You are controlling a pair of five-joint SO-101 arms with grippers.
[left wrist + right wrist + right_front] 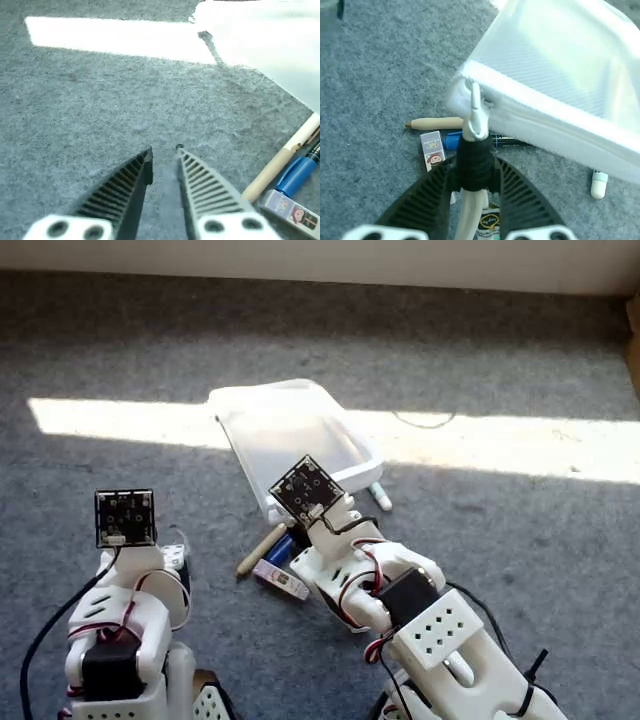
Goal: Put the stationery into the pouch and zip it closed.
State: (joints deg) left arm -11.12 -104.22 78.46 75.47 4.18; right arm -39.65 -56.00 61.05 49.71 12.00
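The right gripper (475, 164) pinched a white zipper pull with a black grip (473, 122), whose upper end was attached to the zipper-edged corner of the translucent white fabric pouch (555, 65). Just beside that corner lay a beige wooden-looking pen (436, 123), a blue plastic pen (452, 140) and a small white boxed eraser (432, 149). The left gripper (164, 151) hung with fingers slightly spread over grey carpet (90, 100), apart from the pouch.

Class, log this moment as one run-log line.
left end effector: open, above carpet | right end effector: shut on zip pull | beige pen, blue pen, eraser: outside pouch
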